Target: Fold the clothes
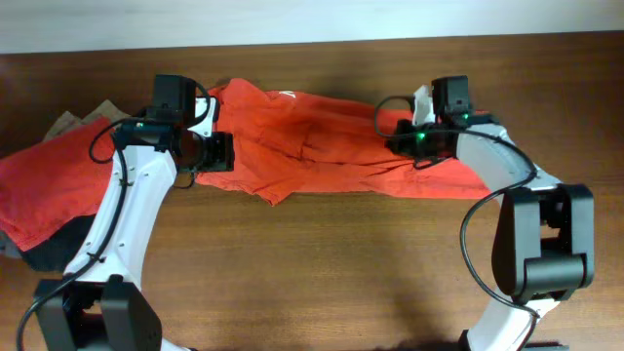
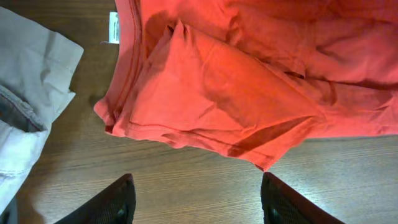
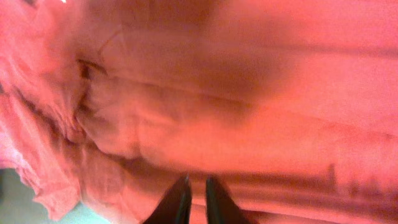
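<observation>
Spreading step, by the look. Table (image 1: 322, 273): orange-red T-shirt (image 1: 312, 146) lies crumpled across the middle, spare clothes (image 1: 39, 185) heaped far left. Left gripper (image 2: 199, 202): jaws apart, empty, just off the shirt's edge. Right gripper (image 3: 196, 186): fingers nearly together over cloth; grip unclear. Next probably wants both ends pinched, pulled flat.

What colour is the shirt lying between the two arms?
The shirt is orange-red; the left wrist view shows it best.
</observation>
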`<action>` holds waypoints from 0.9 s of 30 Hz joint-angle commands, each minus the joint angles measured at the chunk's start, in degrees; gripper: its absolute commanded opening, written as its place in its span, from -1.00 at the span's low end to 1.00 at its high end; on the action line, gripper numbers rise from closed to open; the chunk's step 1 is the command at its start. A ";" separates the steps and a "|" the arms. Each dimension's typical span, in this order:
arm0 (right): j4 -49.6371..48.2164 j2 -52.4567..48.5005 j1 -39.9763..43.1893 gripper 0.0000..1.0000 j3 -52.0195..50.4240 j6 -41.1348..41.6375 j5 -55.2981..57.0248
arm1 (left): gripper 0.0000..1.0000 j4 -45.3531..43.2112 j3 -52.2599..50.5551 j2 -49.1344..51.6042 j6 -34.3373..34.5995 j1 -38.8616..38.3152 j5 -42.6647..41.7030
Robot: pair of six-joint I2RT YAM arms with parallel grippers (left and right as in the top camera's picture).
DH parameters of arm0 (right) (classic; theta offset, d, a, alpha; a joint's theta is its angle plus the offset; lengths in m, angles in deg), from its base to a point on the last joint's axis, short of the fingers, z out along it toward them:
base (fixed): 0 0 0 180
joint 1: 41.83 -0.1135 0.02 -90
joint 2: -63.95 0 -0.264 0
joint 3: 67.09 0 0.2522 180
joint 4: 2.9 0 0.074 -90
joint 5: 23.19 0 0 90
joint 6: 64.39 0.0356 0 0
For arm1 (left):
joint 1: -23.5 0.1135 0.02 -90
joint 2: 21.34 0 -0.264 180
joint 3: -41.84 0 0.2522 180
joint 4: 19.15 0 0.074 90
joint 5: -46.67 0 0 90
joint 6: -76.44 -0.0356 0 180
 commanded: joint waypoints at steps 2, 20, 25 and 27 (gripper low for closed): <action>12.13 1.97 -0.11 -0.75 3.78 -8.11 -1.18 | 0.29 -0.02 0.96 -1.29 -0.96 -0.17 0.11; 5.27 0.24 -5.64 -0.85 -6.78 -10.47 9.14 | 0.30 -0.13 0.96 -1.29 -2.25 -0.20 0.24; -6.21 0.20 -5.62 -0.91 -6.78 -10.45 8.90 | 0.30 -0.35 0.96 -1.29 -2.25 -0.17 0.24; -10.84 0.20 -5.62 -0.92 -6.75 -10.43 8.90 | 0.30 -0.31 0.96 -1.29 -2.25 -0.17 0.24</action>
